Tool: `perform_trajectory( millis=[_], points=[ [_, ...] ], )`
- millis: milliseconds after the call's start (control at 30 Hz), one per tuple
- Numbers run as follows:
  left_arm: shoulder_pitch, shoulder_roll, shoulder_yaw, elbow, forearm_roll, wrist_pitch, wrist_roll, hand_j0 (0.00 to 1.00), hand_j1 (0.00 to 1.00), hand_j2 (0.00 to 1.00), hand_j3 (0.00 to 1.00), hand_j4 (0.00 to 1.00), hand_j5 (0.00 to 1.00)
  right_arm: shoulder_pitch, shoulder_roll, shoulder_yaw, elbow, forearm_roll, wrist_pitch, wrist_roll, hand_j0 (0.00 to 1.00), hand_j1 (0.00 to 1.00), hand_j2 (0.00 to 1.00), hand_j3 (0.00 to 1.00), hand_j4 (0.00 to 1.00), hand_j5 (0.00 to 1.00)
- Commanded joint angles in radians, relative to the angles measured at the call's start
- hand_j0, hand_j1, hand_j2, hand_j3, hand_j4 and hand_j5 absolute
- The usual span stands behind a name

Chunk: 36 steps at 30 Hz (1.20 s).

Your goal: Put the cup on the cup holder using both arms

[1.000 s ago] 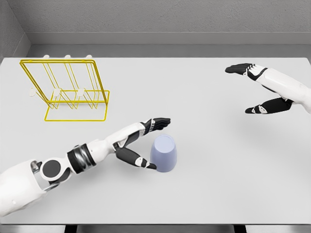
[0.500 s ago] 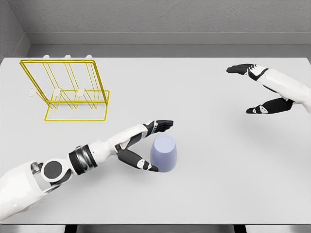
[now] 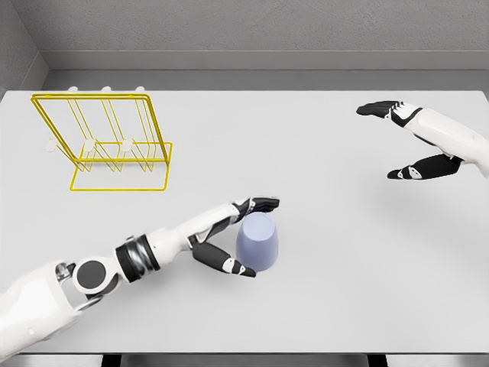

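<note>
Fingers of the left hand (image 3: 238, 235) spread around the upturned lavender plastic cup (image 3: 257, 242), ungrasped and well apart from the yellow wire cup holder (image 3: 103, 141).

Just beside the black-fingered left hand (image 3: 233, 233), between its thumb and fingers, stands a pale lavender-blue, smooth tapered cup (image 3: 257, 242), plain all over with no pattern. The arm behind that hand is glossy white, with a dark grey band at the wrist and a black disc at the elbow joint. Well beyond the hand, up and to its left, sits a bright yellow wire cup holder (image 3: 103, 141) with small white tips on its pegs. The right hand (image 3: 406, 141), well apart from it across the flat pale grey table (image 3: 328, 290), shows black fingers with white patches and a white forearm. The walls behind are mottled grey.
</note>
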Motion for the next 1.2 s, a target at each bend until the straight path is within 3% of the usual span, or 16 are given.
perform_trajectory(
  millis=[0, 33, 267, 667, 767, 1167],
  points=[
    [0.0, -0.008, 0.013, 0.0, -0.024, 0.0, -0.002, 0.87, 0.87, 0.87, 0.87, 0.87, 0.87, 0.0, -0.001, 0.0, -0.001, -0.008, 0.003, 0.0, 1.0, 1.0, 1.0, 1.0, 1.0, 1.0],
    [0.002, -0.008, 0.016, -0.003, -0.028, 0.0, -0.002, 0.79, 0.79, 0.79, 0.79, 0.79, 0.79, 0.0, -0.001, 0.0, -0.001, -0.008, 0.003, 0.0, 1.0, 1.0, 1.0, 1.0, 1.0, 1.0],
    [0.015, -0.006, 0.04, -0.019, -0.045, 0.002, -0.002, 0.67, 0.67, 0.67, 0.67, 0.67, 0.67, 0.0, -0.001, 0.0, -0.001, -0.008, 0.003, 0.0, 1.0, 1.0, 1.0, 1.0, 1.0, 1.0],
    [0.026, -0.001, 0.091, -0.051, -0.045, 0.014, -0.016, 0.66, 0.66, 0.66, 0.66, 0.66, 0.66, 0.0, -0.001, 0.0, -0.001, -0.008, 0.003, 0.0, 1.0, 1.0, 1.0, 1.0, 1.0, 1.0],
    [0.068, 0.002, 0.149, -0.08, -0.059, 0.016, -0.018, 0.66, 0.66, 0.66, 0.66, 0.66, 0.66, 0.0, -0.001, 0.0, -0.001, -0.008, 0.003, 0.0, 1.0, 1.0, 1.0, 1.0, 1.0, 1.0],
    [0.069, 0.006, 0.211, -0.105, -0.056, 0.016, -0.045, 0.65, 0.65, 0.65, 0.65, 0.65, 0.65, 0.0, -0.001, 0.0, -0.001, -0.01, 0.003, -0.001, 1.0, 1.0, 1.0, 1.0, 1.0, 1.0]
  ],
)
